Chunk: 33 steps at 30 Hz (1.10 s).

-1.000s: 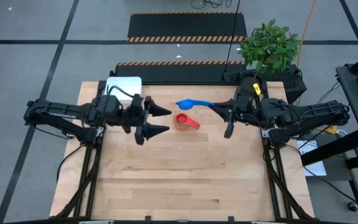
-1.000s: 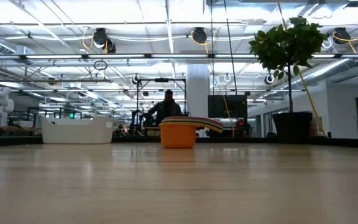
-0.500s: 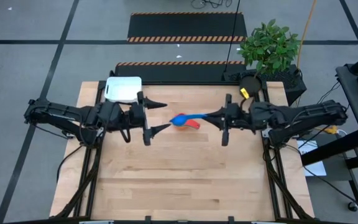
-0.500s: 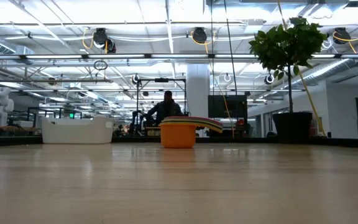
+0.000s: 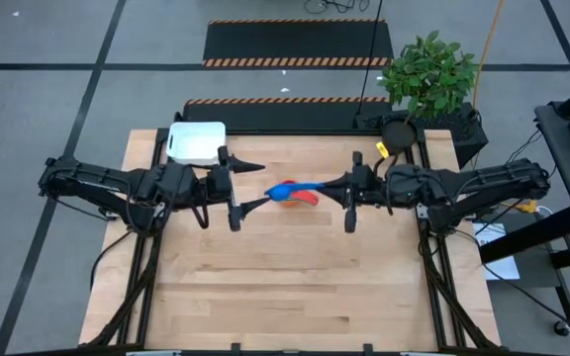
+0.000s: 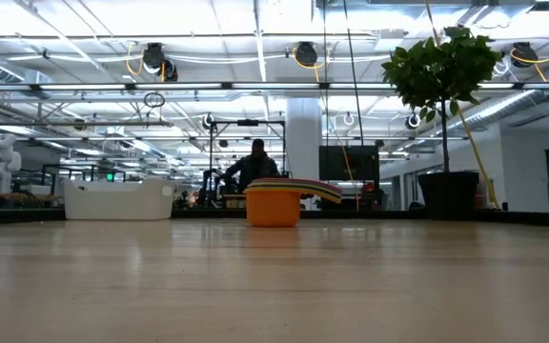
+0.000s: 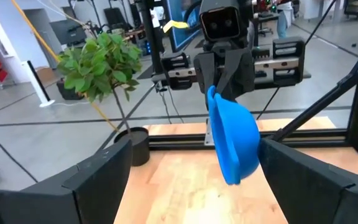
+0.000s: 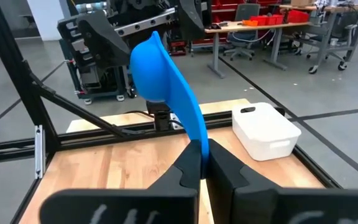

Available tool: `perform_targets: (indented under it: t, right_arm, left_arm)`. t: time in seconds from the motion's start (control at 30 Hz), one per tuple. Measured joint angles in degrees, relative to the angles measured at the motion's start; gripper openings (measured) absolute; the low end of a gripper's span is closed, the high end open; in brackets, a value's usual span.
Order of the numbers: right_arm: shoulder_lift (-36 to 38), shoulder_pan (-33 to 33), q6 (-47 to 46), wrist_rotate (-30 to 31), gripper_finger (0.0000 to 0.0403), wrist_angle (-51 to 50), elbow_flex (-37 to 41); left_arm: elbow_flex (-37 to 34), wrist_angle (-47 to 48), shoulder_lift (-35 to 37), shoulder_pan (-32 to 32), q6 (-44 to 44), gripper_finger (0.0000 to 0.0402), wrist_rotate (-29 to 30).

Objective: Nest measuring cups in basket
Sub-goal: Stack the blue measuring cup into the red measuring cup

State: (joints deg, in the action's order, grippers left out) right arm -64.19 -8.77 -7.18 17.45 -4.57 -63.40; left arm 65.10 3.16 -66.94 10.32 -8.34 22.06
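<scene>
My right gripper (image 5: 336,184) is shut on a light blue measuring cup (image 5: 285,189) in the air over the table's middle. Under the cup stands a nest of cups: red (image 5: 308,197) from above, an orange bowl (image 6: 273,206) with coloured handles in the low view, resting on its base. My left gripper (image 5: 263,185) is open just left of the blue cup, one finger on each side of it (image 7: 235,143), touching nothing. The white basket (image 5: 198,141) sits at the far left corner. The low view shows neither gripper. My right gripper pinches the blue cup's flat handle near its free end (image 8: 198,142) between its two fingertips. The fingers lie level, coming from the table's right, along the handle. The cup is lifted clear and tilted on its side, with the bowl (image 8: 154,62) out toward the left arm.
A potted plant (image 5: 428,74) stands beyond the table's far right corner. The near half of the wooden table (image 5: 295,287) is bare. In the low view a person (image 6: 255,164) sits far behind the table.
My right gripper has carried the blue cup from the far side toward the near edge and a little left, so the bowl now hangs over the red cup. My left gripper has shifted slightly toward the far edge and turned level, staying open.
</scene>
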Motion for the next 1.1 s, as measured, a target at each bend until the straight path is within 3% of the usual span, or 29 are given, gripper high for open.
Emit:
perform_targets:
  t: [0.3,0.67,1.1]
  right_arm:
    - [0.1,0.5,-0.4,0.1,0.0,0.0,0.0]
    - [0.1,2.8,-1.2,-2.5,0.0,0.0,0.0]
    - [0.1,2.9,0.1,-2.7,0.0,0.0,0.0]
  left_arm:
    - [0.0,1.3,0.0,0.0,0.5,0.0339,3.8]
    - [0.0,3.6,0.0,0.0,5.5,0.0212,5.1]
    - [0.0,4.0,0.0,0.0,6.6,0.0119,3.1]
